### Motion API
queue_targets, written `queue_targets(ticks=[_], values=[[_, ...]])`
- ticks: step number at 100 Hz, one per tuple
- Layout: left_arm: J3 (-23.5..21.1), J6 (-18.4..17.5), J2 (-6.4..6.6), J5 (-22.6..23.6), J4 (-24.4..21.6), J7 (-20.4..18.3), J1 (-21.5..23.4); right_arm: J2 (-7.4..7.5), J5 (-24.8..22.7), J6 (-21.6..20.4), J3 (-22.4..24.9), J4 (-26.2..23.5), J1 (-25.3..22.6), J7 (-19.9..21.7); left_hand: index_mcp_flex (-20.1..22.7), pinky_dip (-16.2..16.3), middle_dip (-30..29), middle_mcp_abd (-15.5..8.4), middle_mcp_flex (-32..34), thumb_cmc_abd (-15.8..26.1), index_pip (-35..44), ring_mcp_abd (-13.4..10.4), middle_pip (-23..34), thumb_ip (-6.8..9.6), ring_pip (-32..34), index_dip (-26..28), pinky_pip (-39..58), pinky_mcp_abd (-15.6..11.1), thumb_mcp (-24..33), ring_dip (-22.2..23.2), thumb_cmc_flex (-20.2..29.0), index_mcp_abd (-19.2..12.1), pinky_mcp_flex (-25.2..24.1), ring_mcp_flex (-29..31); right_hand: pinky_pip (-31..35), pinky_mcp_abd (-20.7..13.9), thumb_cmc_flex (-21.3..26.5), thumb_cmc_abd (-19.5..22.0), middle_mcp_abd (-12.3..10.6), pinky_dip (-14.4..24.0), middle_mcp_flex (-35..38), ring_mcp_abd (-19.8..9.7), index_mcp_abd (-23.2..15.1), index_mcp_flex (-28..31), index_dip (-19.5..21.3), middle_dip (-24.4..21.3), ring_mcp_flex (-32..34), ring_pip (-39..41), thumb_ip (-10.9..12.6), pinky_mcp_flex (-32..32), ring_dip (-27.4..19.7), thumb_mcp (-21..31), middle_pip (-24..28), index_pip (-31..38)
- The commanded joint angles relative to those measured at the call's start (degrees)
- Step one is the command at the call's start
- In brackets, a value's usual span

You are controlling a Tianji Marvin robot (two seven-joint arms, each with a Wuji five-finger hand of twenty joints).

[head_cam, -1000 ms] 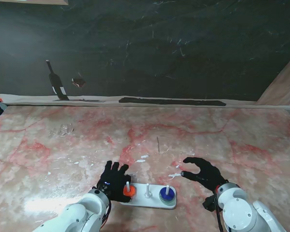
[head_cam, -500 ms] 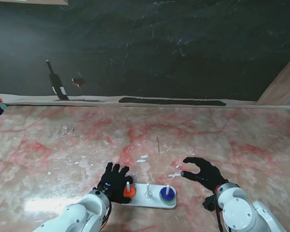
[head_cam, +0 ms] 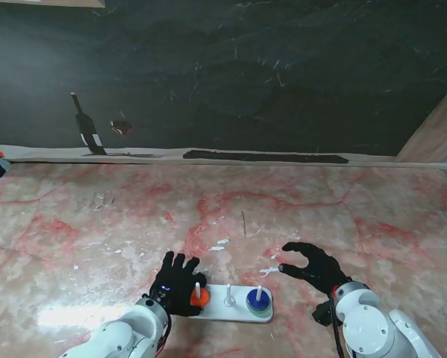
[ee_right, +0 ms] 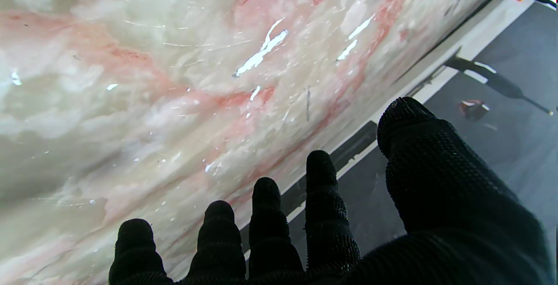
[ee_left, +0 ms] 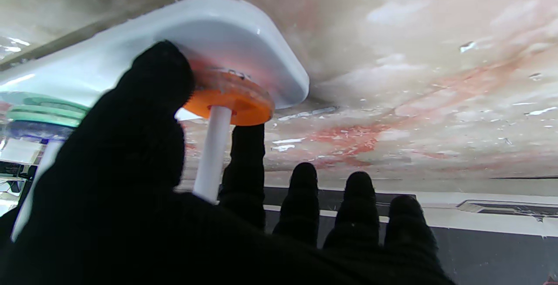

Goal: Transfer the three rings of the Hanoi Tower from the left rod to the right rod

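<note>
The white base [head_cam: 232,308] lies close to me, with three white rods. An orange ring [head_cam: 200,298] sits low on the left rod [head_cam: 197,286]. On the right rod, a blue ring [head_cam: 257,299] rests on a green ring [head_cam: 260,309]. The middle rod [head_cam: 228,294] is bare. My left hand [head_cam: 176,283] is at the base's left end. In the left wrist view its thumb [ee_left: 152,97] and index finger [ee_left: 247,154] are open close to the orange ring [ee_left: 233,102]. My right hand [head_cam: 311,267] rests open, fingers spread, to the right of the base.
White flecks [head_cam: 219,244] are scattered on the marble table farther from me than the base. A dark backdrop rises behind the table's far edge. A wooden board [head_cam: 438,133] leans at the back right.
My left hand has slid slightly nearer to me and its fingers have stayed open close to the orange ring. The right hand has not moved.
</note>
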Motion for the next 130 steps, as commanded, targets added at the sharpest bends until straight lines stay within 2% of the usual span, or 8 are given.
queue_targets(ticks=[1,40,65,84,108,130], values=[[0.0,-0.2,-0.10,0.0,0.3,0.1,0.6,-0.03,-0.2,0.0,-0.2,-0.1,-0.3,0.1,1.1,1.4,0.3,0.1,-0.4,-1.0,2.3,-0.4,0.3,1.68,1.0,1.7,0.2,-0.3,2.0,0.6,0.3,-1.9,-0.3,0.1,-0.9,0.5,-2.1,0.7,-0.1,0.0,-2.1,-0.2,-0.5,-1.4,-0.1,0.4,-1.1,-0.4,0.3,-0.3,0.3,0.0,1.1,-0.3],[0.1,-0.5,-0.23,0.3,0.7,1.7,0.6,-0.03,-0.1,0.0,-0.2,-0.1,-0.2,0.1,0.9,2.7,0.3,0.0,0.0,-1.1,6.7,-0.7,1.6,1.01,2.0,5.3,0.9,-0.5,3.9,0.7,1.0,-3.0,-0.4,0.3,-0.9,0.5,-2.0,0.8,-0.1,0.0,-2.1,-0.2,-0.5,-1.5,-0.1,0.4,-1.2,-0.4,0.3,-0.3,0.4,-0.1,1.1,-0.3],[0.0,-0.7,-0.26,0.8,0.8,2.4,0.7,-0.04,-0.2,0.0,-0.2,-0.2,-0.3,0.0,2.5,3.3,0.3,0.0,0.2,-0.6,8.4,-0.6,2.3,0.61,2.4,6.5,1.2,-0.6,4.2,0.8,1.0,-2.8,-0.4,0.4,-0.9,0.5,-1.9,0.8,-0.2,-0.1,-2.1,-0.2,-0.4,-1.5,-0.1,0.4,-1.2,-0.4,0.3,-0.3,0.4,-0.1,1.1,-0.4],[-0.4,-1.2,-0.23,1.4,0.3,2.5,0.9,-0.02,-0.3,0.0,-0.3,-0.1,-0.2,0.1,5.1,4.0,0.3,0.1,0.6,-0.7,7.1,-0.4,3.5,0.80,3.0,5.3,1.4,-0.5,4.1,0.8,0.6,-1.0,-0.5,0.5,-1.0,0.5,-1.9,0.7,-0.1,-0.1,-2.1,-0.3,-0.4,-1.5,-0.1,0.4,-1.2,-0.4,0.3,-0.3,0.3,-0.1,1.1,-0.4],[-1.2,-2.8,0.03,2.7,-0.9,1.0,0.9,0.00,-0.5,0.1,-0.3,-0.2,-0.2,0.1,7.6,4.8,-0.2,0.1,0.7,-0.8,4.8,-0.3,4.3,1.20,3.4,2.8,1.6,-0.4,3.6,0.5,-0.2,0.6,-0.6,0.6,-0.9,0.5,-1.9,0.8,-0.2,0.0,-2.1,-0.2,-0.3,-1.4,-0.1,0.4,-1.1,-0.4,0.3,-0.3,0.3,-0.1,1.1,-0.4],[-1.2,-3.4,0.20,3.1,-1.3,-0.4,0.6,-0.01,-0.4,0.2,-0.3,-0.3,-0.3,0.1,8.4,5.2,-0.6,0.1,0.7,-0.9,3.4,-0.3,4.5,1.51,3.4,1.1,1.6,-0.4,3.0,0.2,-0.9,1.5,-0.6,0.5,-0.9,0.6,-1.9,0.8,-0.1,0.0,-2.0,-0.2,-0.4,-1.4,-0.1,0.4,-1.1,-0.4,0.3,-0.4,0.4,-0.1,1.1,-0.4]])
